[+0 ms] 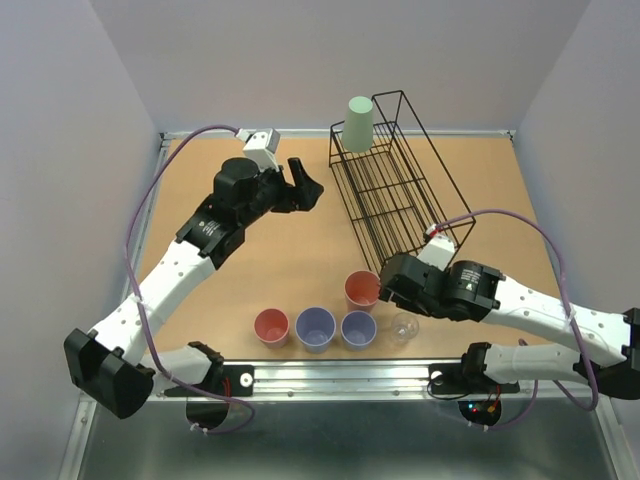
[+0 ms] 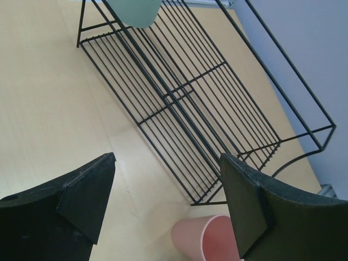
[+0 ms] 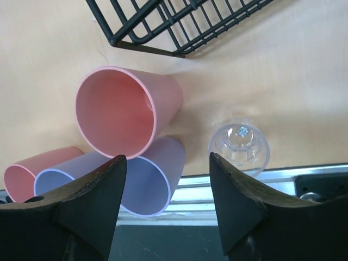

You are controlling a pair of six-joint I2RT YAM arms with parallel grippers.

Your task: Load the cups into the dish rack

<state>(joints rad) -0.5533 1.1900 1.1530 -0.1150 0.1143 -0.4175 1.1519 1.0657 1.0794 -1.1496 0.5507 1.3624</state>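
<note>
The black wire dish rack (image 1: 385, 195) stands at the back right. A pale green cup (image 1: 359, 123) sits upside down at its far end. At the near edge stand a salmon cup (image 1: 271, 326), two lavender cups (image 1: 315, 327) (image 1: 358, 328) and a small clear cup (image 1: 404, 326). A second salmon cup (image 1: 361, 289) stands just behind them. My left gripper (image 1: 308, 184) is open and empty, left of the rack. My right gripper (image 1: 388, 288) is open and empty, well above the table near the second salmon cup (image 3: 117, 111), with a lavender cup (image 3: 152, 174) and the clear cup (image 3: 239, 147) near its fingertips.
The metal rail (image 1: 350, 377) runs along the table's near edge just in front of the cups. Grey walls close the left, back and right sides. The left wrist view shows the rack (image 2: 179, 92), the green cup (image 2: 136, 11) and a salmon cup (image 2: 204, 236).
</note>
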